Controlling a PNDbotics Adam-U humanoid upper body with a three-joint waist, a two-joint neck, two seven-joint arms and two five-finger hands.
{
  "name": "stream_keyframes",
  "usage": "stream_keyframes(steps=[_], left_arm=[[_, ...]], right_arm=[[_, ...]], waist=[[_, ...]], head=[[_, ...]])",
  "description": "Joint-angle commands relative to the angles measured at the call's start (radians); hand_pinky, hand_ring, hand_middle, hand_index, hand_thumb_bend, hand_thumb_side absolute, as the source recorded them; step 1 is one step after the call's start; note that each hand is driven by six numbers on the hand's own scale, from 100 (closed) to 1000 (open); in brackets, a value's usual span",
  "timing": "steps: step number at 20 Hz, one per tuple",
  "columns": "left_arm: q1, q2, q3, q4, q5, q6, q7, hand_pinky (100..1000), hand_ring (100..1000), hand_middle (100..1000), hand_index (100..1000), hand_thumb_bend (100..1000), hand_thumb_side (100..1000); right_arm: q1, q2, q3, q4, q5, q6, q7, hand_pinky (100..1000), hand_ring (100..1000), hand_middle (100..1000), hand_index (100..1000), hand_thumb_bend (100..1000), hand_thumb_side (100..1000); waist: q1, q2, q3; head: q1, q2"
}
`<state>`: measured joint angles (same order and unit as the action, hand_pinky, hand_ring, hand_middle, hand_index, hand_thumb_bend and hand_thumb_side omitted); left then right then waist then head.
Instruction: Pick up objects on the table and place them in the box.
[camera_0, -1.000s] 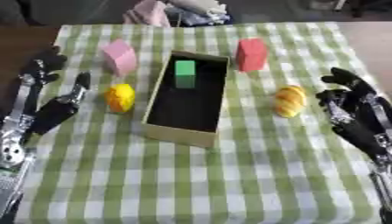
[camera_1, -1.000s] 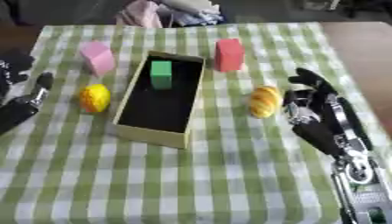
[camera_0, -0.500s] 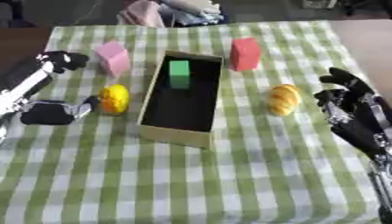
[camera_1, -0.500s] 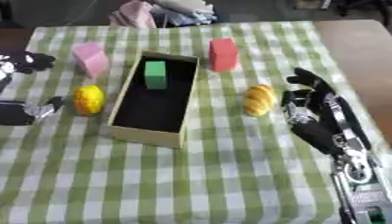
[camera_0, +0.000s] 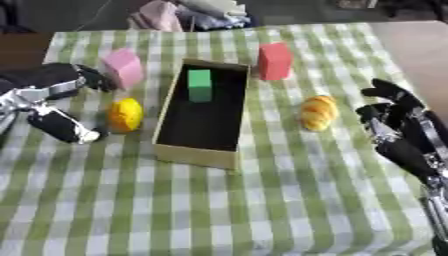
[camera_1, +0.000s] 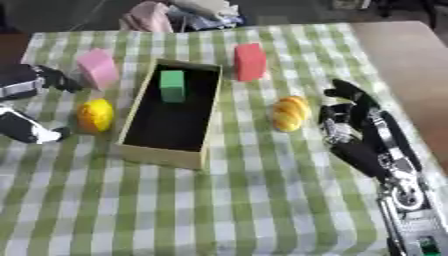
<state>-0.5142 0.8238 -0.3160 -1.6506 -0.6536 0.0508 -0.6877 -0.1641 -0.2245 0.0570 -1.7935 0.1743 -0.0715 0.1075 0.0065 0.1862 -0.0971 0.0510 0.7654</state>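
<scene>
Green-and-white checked cloth (camera_0: 262, 200) covers the table, bare across its near half. At the right edge the robot's right hand (camera_1: 363, 135) rests idle, fingers relaxed and empty, just beside a yellow-orange bun (camera_0: 318, 112) that lies right of the box. Left of the box, the left hand (camera_0: 52, 105) is spread wide, thumb low and fingers high, holding nothing; a yellow lemon-shaped toy (camera_0: 125, 114) sits in the gap it opens toward, close to the thumb tip though contact cannot be made out.

That toy looks light and smooth; being rounded, it may roll or slip, so a hold across its widest middle seems safest. The bun appears soft and would likely give under the fingers.

Centre table, the open cardboard box (camera_0: 194, 156) holds a single green block (camera_0: 199, 85), standing toward its far end; the remaining floor is dark and unfilled.

Farther back, a pink block (camera_0: 123, 68) stands to the far left of the box and a red block (camera_0: 274, 61) to its far right, both outside it. They look stiff and flat-sided, easy to pinch on opposite faces.
</scene>
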Motion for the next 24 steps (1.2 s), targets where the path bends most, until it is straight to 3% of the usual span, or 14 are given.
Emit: stream_keyframes(steps=[1, 6, 15, 18, 20, 24], left_arm=[[-0.052, -0.026, -0.024, 0.068, -0.067, -0.049, -0.043, 868, 867, 798, 916, 429, 269], [-0.116, -0.107, -0.034, 0.175, -0.185, -0.096, -0.042, 874, 880, 811, 919, 453, 273], [-0.162, -0.196, -0.033, 0.283, -0.324, -0.109, 0.099, 858, 857, 791, 902, 458, 249], [-0.162, -0.21, -0.035, 0.307, -0.359, -0.123, 0.136, 771, 742, 686, 823, 401, 163], [-0.161, -0.214, -0.032, 0.311, -0.38, -0.131, 0.184, 696, 642, 584, 738, 309, 100], [-0.159, -0.211, -0.026, 0.303, -0.405, -0.135, 0.287, 607, 535, 471, 623, 173, 100]], right_arm=[[-0.009, -0.017, 0.002, -0.008, -0.008, -0.002, 0.006, 669, 695, 797, 921, 100, 430], [-0.009, -0.014, 0.006, -0.007, -0.012, -0.003, 0.01, 669, 695, 796, 921, 100, 429], [-0.008, -0.01, 0.009, -0.006, -0.014, -0.003, 0.013, 669, 695, 796, 921, 100, 428], [-0.008, -0.009, 0.008, -0.005, -0.015, -0.002, 0.012, 669, 694, 796, 921, 100, 427], [-0.007, -0.008, 0.008, -0.005, -0.015, -0.002, 0.012, 669, 694, 796, 921, 100, 427], [-0.007, -0.008, 0.008, -0.004, -0.015, -0.002, 0.011, 669, 694, 794, 920, 100, 428]], waist=[[0.013, -0.031, -0.001], [0.01, -0.033, -0.004], [0.008, -0.031, -0.009], [0.006, -0.032, -0.01], [0.005, -0.032, -0.01], [0.004, -0.032, -0.009]], head=[[0.0, 0.005], [0.001, 0.005], [0.006, 0.005], [0.005, 0.005], [0.005, 0.005], [0.004, 0.005]])
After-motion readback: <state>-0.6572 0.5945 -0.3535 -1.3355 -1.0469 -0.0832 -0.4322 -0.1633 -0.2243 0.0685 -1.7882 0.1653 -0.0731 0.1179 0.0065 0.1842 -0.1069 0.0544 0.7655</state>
